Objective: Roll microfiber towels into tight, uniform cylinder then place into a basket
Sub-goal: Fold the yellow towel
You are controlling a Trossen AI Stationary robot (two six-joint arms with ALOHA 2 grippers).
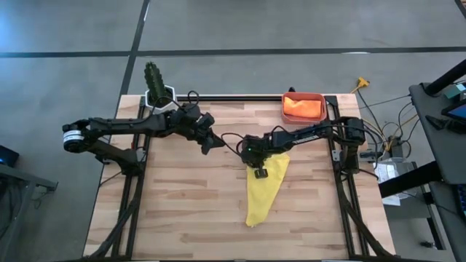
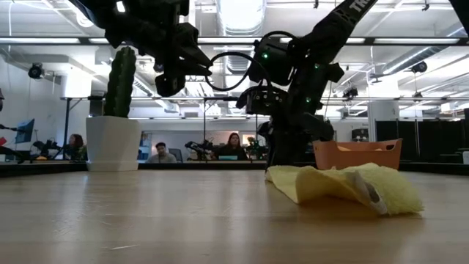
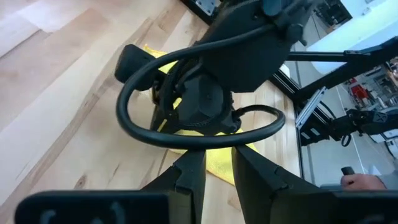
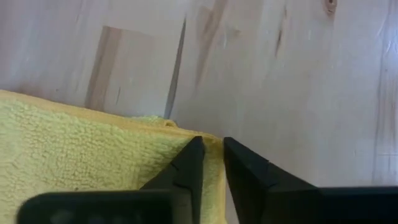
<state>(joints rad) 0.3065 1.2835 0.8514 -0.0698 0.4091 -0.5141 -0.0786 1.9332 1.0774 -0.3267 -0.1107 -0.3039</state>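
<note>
— Item one, the yellow towel [image 1: 266,188]?
— It lay crumpled mid-table. My right gripper [image 4: 211,160] had its fingers pinched on one corner.
— Handling?
— I judged it soft, light and limp; best taken by the hem.
— Other items?
— Orange towel [image 1: 303,107] sat in the basket [image 1: 285,108]. My left gripper [image 3: 216,177] hung nearby, nearly closed, empty.

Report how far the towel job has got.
Done: the orange towel lies in the basket. In hand: the right gripper is pinching the yellow towel's edge; that towel lies unrolled on the table. Left gripper hovers nearby. Left: rolling and basketing it.
</note>
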